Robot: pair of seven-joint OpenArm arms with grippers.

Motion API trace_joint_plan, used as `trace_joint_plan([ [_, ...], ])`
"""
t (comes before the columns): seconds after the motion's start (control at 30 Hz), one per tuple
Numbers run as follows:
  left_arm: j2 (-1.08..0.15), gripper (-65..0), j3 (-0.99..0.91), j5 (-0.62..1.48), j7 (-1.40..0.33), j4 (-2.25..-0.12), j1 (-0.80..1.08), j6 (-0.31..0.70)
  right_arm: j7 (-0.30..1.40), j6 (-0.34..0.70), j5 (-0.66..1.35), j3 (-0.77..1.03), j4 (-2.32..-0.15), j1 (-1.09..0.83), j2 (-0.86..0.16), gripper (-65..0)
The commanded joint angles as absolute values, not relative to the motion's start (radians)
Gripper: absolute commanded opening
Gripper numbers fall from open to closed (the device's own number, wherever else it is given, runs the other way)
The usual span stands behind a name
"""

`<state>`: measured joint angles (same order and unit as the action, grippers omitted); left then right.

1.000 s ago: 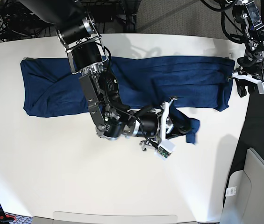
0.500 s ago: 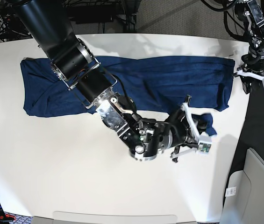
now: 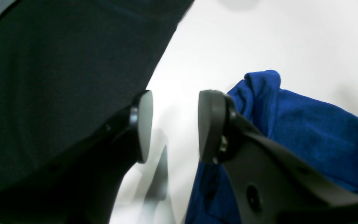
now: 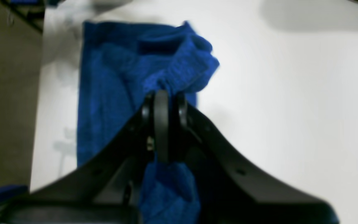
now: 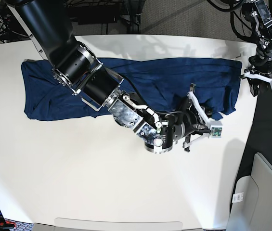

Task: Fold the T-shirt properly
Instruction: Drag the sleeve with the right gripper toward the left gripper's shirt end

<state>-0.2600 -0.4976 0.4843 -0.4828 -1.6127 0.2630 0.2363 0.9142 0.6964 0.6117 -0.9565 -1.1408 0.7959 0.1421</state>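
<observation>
Item 1: large dark navy-blue long-sleeved T-shirt [image 5: 140, 82] of soft knit fabric. In the base view we find it spread as a long band across the far half of the white table [image 5: 78, 183], running from that view's left edge region to the table's right edge. A small bunched portion sits off the band's lower right corner, under the tool listed next.

Item 2: right gripper [image 4: 163, 102], black 2-fingered tool on the thick black arm that reaches diagonally across the base view from its upper left. In its wrist view we see the fingers pressed together on a gathered fold of blue cloth, which bulges out beyond the fingertips and also hangs below them. We record it as clenched on the T-shirt. In the base view it [image 5: 208, 120] sits near the band's lower right corner.

Item 3: left gripper [image 3: 174, 126], black tool with 2 rounded pads. Its wrist view shows the pads held apart with bare white table between them, so we record it as released. One pad [image 3: 210, 124] stands just beside a raised edge of blue fabric; we cannot tell whether they touch. In the base view it [image 5: 262, 83] sits at the table's right edge, just beside the shirt's end.
</observation>
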Motion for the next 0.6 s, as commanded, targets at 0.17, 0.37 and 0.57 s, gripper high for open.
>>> trace_joint_plan([
  [0.17, -0.255, -41.2, -0.506, 0.496, -0.456, -1.632, 0.259, 0.240, 0.834, 0.698, 0.424, -1.050, -1.159, 0.839, 0.157, -64.3],
  [0.37, -0.231, -41.2, -0.506, 0.496, -0.456, -1.632, 0.259, 0.240, 0.745, 0.698, 0.387, -1.055, -1.156, 0.786, 0.157, -64.3],
  [0.57, -0.229, -41.2, -0.506, 0.496, -0.456, -1.632, 0.259, 0.240, 0.573, 0.698, 0.386, -1.053, -1.155, 0.711, 0.157, -64.4],
])
